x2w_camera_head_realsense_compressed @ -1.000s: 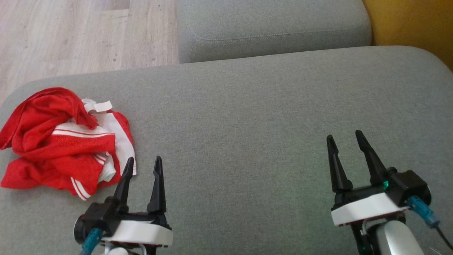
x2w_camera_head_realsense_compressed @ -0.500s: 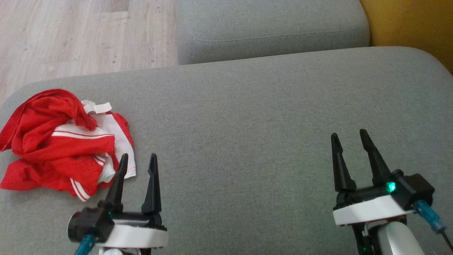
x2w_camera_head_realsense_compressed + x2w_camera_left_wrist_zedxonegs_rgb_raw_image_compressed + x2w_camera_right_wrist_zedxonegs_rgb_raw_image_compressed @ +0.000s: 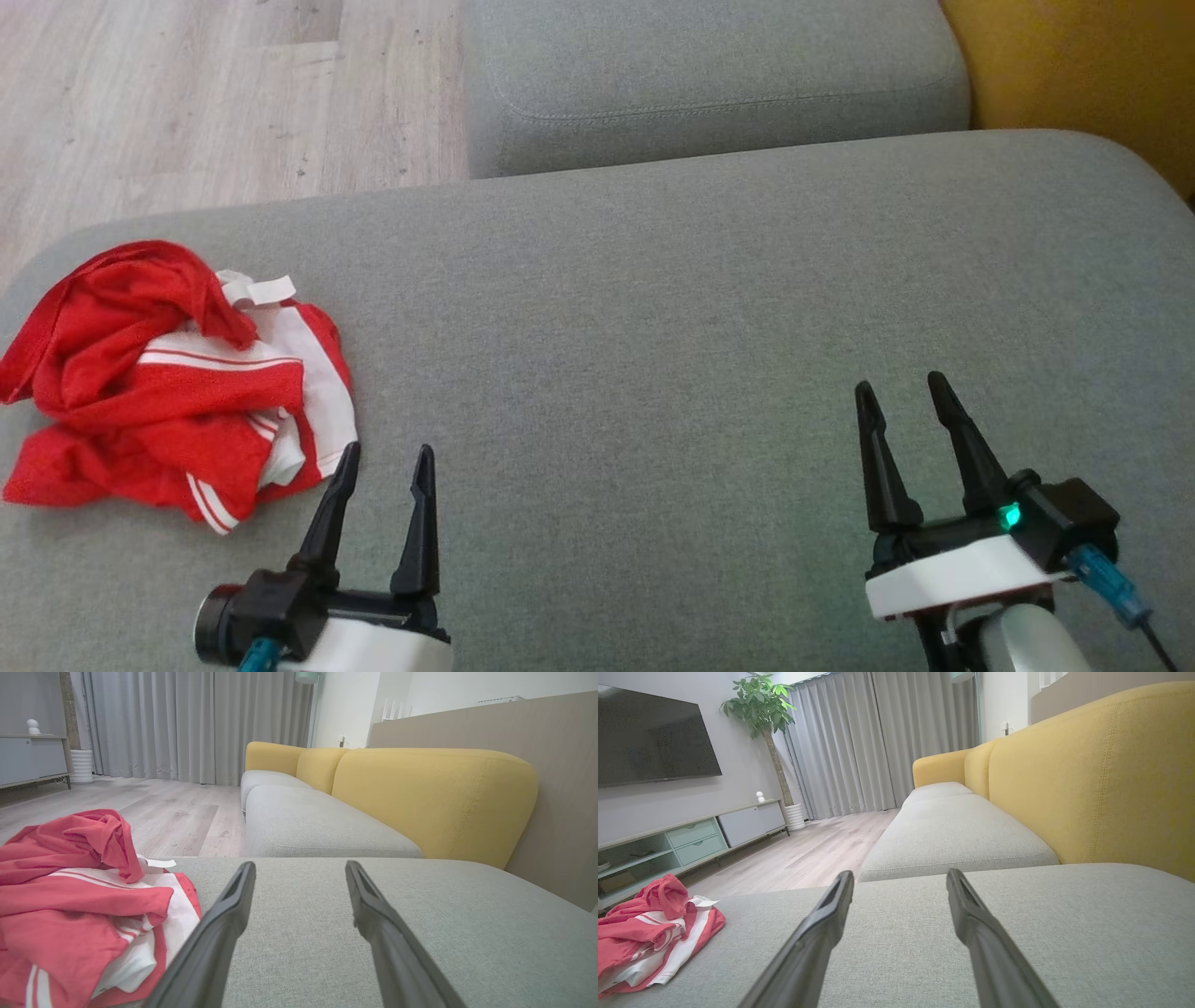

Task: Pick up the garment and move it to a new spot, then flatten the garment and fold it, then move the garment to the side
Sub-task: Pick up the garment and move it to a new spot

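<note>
Red-and-white garment [image 3: 177,383] lies crumpled at the far left of the grey seat cushion [image 3: 653,308], not lifted yet, likely the start pile; left gripper [image 3: 385,455] just beside its near right edge, jaws spread wide and empty, probably lining up the pick; right gripper [image 3: 898,385] well apart at right, also spread wide, empty, seemingly kept clear for the later flattening.

Left gripper [image 3: 386,448] pulled back toward the near side, fingers now just beside the garment [image 3: 159,373] at its near-right edge instead of overlapping it. Right gripper [image 3: 896,379] drew back slightly too. Head camera shifted a touch.
</note>
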Robot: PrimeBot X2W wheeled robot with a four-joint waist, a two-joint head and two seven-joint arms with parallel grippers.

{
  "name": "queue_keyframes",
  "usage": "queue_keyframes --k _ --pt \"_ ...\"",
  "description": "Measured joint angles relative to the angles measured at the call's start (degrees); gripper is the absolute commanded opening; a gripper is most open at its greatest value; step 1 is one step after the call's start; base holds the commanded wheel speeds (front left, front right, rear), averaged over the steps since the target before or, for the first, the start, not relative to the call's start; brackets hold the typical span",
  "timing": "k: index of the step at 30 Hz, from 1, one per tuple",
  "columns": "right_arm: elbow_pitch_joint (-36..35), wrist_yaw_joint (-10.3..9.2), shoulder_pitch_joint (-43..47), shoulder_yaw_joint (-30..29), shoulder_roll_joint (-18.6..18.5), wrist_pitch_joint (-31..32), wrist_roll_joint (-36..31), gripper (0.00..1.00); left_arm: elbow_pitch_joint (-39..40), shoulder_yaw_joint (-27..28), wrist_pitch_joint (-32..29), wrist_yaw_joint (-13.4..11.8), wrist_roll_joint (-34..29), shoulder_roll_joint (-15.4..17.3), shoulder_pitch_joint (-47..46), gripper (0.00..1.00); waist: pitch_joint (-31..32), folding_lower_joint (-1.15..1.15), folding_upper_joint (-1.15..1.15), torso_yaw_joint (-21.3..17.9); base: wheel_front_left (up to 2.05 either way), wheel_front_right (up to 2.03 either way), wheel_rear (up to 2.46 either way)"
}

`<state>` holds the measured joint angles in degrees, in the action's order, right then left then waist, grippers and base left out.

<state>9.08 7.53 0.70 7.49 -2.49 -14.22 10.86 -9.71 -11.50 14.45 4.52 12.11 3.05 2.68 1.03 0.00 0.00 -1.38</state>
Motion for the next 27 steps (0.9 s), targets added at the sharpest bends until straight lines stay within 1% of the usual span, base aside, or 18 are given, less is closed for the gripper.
queue_keyframes --k 5,11,17,21,27 --pt "0.2 0.0 0.0 -0.1 0.0 0.0 0.2 1.0 0.0 0.0 0.0 -0.6 0.0 0.0 0.0 1.0 0.2 0.0 0.0 0.5 0.0 0.0 0.0" --pt "0.9 0.0 0.0 0.8 0.0 0.0 1.3 1.0 -0.1 0.0 0.0 -1.6 0.0 0.0 0.0 1.0 0.7 0.0 0.0 2.9 0.0 0.0 0.0" --pt "1.2 0.0 0.1 2.9 0.0 0.0 1.8 1.0 -0.4 0.8 0.0 -1.8 -1.0 0.0 0.0 1.0 1.5 0.0 0.0 6.7 0.0 0.0 0.0" --pt "2.0 0.0 0.1 3.8 0.0 0.0 4.0 1.0 -0.6 2.5 0.0 -1.8 -1.5 0.0 0.1 1.0 2.1 0.0 0.0 9.9 0.0 0.0 0.0" --pt "2.6 0.0 0.8 5.4 0.0 -0.1 4.8 1.0 -0.7 4.8 0.0 -1.5 -2.2 0.0 0.6 1.0 2.8 0.0 0.0 14.8 0.0 0.0 0.0"
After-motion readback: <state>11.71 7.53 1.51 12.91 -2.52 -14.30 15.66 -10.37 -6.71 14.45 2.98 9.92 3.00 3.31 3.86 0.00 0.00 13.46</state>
